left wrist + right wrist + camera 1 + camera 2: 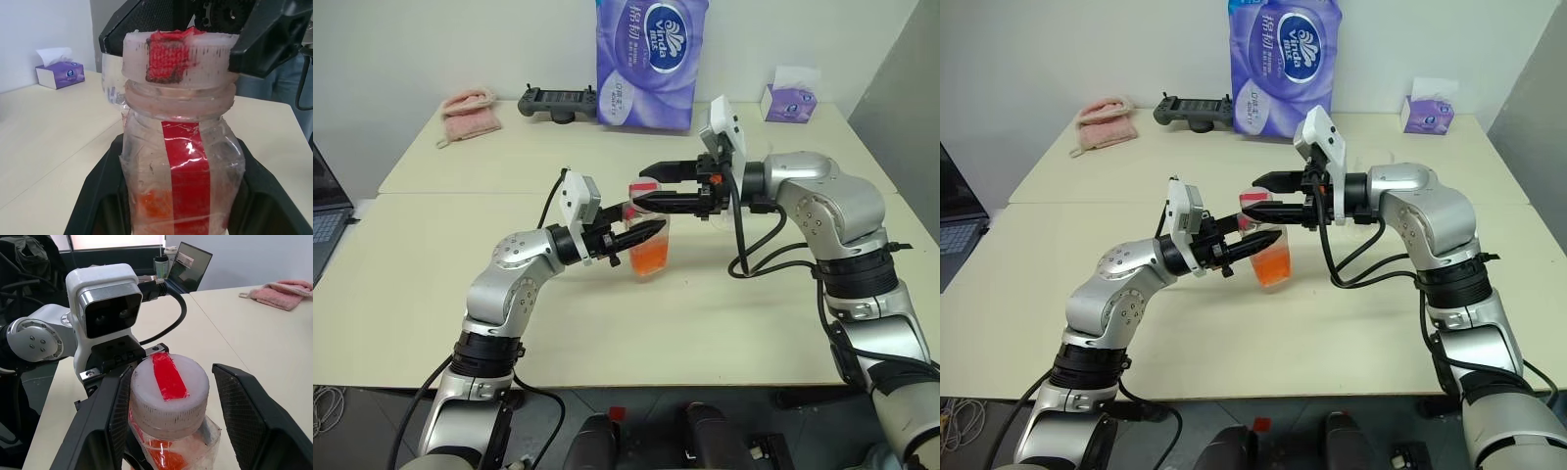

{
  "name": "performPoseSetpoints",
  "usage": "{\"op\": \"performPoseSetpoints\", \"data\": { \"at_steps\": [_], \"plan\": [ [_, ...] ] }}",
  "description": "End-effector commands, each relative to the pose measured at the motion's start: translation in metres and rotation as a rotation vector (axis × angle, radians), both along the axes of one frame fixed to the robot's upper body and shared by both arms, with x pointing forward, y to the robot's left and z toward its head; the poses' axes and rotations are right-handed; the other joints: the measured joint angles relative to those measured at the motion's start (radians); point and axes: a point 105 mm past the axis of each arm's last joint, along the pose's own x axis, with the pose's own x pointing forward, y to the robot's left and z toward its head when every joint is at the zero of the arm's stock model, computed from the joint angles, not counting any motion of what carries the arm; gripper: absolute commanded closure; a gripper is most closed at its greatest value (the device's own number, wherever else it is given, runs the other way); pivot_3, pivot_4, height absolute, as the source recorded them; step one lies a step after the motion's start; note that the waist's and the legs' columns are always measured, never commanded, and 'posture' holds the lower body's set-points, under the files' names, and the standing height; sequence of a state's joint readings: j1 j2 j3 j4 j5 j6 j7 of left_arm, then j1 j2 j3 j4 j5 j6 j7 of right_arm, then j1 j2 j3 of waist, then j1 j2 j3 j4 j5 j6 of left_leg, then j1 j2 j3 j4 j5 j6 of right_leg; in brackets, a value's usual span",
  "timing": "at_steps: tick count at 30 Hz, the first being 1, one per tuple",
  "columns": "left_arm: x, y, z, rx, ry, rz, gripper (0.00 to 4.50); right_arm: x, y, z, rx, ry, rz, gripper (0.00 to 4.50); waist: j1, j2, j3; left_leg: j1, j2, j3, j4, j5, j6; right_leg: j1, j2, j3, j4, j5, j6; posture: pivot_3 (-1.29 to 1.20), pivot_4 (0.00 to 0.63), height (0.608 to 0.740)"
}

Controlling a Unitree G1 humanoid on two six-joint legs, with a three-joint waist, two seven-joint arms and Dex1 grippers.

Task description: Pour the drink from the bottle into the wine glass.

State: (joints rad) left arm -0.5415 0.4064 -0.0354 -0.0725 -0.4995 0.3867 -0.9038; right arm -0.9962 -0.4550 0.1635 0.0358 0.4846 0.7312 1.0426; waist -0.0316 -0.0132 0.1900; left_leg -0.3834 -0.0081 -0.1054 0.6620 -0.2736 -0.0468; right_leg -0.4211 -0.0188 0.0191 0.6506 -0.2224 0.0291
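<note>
My left gripper (644, 235) is shut on the body of the small clear bottle (651, 245) and holds it upright above the table. Orange-red drink (649, 260) fills the bottle's lower part. The white cap (168, 387) with its red strip is on the neck. My right gripper (651, 186) reaches in from the right at cap height and is open. Its fingers (110, 416) stand either side of the cap, one against it and the other with a gap. A clear shape behind the cap, likely the wine glass (110, 81), is mostly hidden by the right gripper.
On the far side of the cream table (460, 284) stand a purple tissue pack (649, 61), a small tissue box (789, 98), a black controller (558, 102) and a pink cloth (470, 114). A laptop (325, 217) sits at the left edge.
</note>
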Motion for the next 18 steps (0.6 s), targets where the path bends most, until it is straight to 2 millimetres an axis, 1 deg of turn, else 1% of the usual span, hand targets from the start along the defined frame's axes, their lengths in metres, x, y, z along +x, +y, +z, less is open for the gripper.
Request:
{"op": "performPoseSetpoints", "data": {
  "at_steps": [1, 2, 6, 8, 10, 15, 18],
  "plan": [
    [-0.008, -0.001, 0.018, -0.024, -0.082, -0.016, 2.66, 0.0, 0.0, 0.008, 0.013, -0.031, -0.014, 2.39, 0.0, 0.0, 0.0, 0.0, 0.0, 0.0, 0.0, 0.0, 0.0, 0.0, 0.0, 0.0, 0.0, 0.0, 0.0, 0.0, 0.15, 0.74],
    [-0.008, -0.001, 0.018, -0.024, -0.081, -0.016, 2.66, 0.001, 0.0, 0.008, 0.013, -0.03, -0.014, 2.65, 0.0, 0.0, 0.0, 0.0, 0.0, 0.0, 0.0, 0.0, 0.0, 0.0, 0.0, 0.0, 0.0, 0.0, 0.0, 0.0, 0.15, 0.74],
    [-0.008, -0.001, 0.018, -0.023, -0.08, -0.016, 2.66, -0.001, -0.002, 0.009, 0.014, -0.033, -0.001, 2.7, 0.0, 0.0, 0.0, 0.0, 0.0, 0.0, 0.0, 0.0, 0.0, 0.0, 0.0, 0.0, 0.0, 0.0, 0.0, 0.0, 0.15, 0.74],
    [-0.007, 0.0, 0.018, -0.021, -0.079, -0.019, 2.66, -0.024, -0.01, 0.011, -0.004, -0.055, 0.174, 2.7, 0.0, 0.0, 0.0, 0.0, 0.0, 0.0, 0.0, 0.0, 0.0, 0.0, 0.0, 0.0, 0.0, 0.0, 0.0, 0.0, 0.15, 0.74],
    [-0.008, -0.001, 0.018, -0.019, -0.078, -0.024, 2.66, -0.035, -0.015, 0.011, -0.036, -0.074, 0.262, 2.7, 0.003, 0.0, 0.0, -0.001, 0.0, 0.0, 0.0, 0.0, 0.0, 0.0, 0.0, 0.0, -0.001, 0.0, 0.0, 0.0, 0.15, 0.74],
    [-0.01, -0.003, 0.018, -0.016, -0.07, -0.048, 2.68, -0.034, -0.024, 0.014, -0.084, -0.111, 0.312, 2.7, 0.001, 0.0, 0.0, 0.0, 0.0, 0.0, 0.0, 0.0, 0.0, 0.001, 0.0, 0.0, -0.002, 0.0, 0.0, 0.0, 0.15, 0.74],
    [-0.013, -0.005, 0.016, -0.004, -0.058, -0.074, 2.68, -0.033, -0.03, 0.019, -0.104, -0.117, 0.354, 2.7, -0.001, 0.0, 0.0, 0.001, 0.0, 0.001, 0.0, 0.0, 0.0, 0.0, 0.0, 0.0, -0.001, 0.0, 0.0, 0.0, 0.15, 0.74]
  ]
}}
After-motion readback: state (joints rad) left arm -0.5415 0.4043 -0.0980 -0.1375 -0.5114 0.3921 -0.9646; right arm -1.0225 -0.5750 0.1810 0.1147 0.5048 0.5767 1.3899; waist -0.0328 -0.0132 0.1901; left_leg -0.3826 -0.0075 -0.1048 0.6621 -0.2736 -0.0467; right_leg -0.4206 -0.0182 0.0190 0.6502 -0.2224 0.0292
